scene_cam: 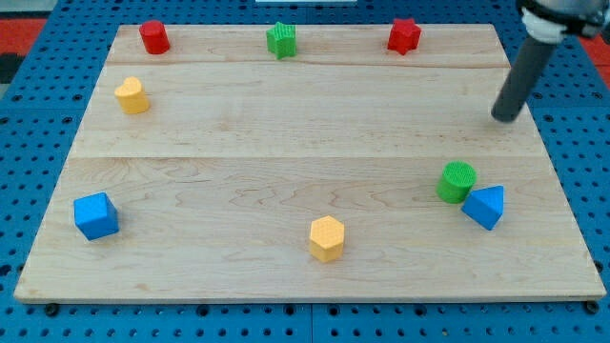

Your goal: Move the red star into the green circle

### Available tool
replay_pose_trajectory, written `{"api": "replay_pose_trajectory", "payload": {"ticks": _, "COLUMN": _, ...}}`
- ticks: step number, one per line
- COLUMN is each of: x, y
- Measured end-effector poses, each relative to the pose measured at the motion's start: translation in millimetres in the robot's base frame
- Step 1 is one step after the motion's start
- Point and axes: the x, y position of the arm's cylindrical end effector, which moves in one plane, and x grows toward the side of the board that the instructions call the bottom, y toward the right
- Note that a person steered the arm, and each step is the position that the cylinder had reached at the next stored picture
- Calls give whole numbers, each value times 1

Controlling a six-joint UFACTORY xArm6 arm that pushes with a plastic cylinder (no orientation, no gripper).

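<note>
The red star (404, 36) sits near the board's top edge, right of centre. The green circle (457, 181), a short green cylinder, stands at the lower right, touching a blue triangular block (485, 207) on its right. My tip (503, 118) is on the board at the right side, below and to the right of the red star and above the green circle, touching neither.
A green star-like block (282, 40) sits at the top centre and a red cylinder (153, 37) at the top left. A yellow block (132, 95) lies at the left, a blue cube (96, 215) at the lower left, a yellow hexagon (326, 238) at the bottom centre.
</note>
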Motion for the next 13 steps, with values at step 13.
{"api": "replay_pose_trajectory", "payload": {"ticks": 13, "x": -49, "y": -88}}
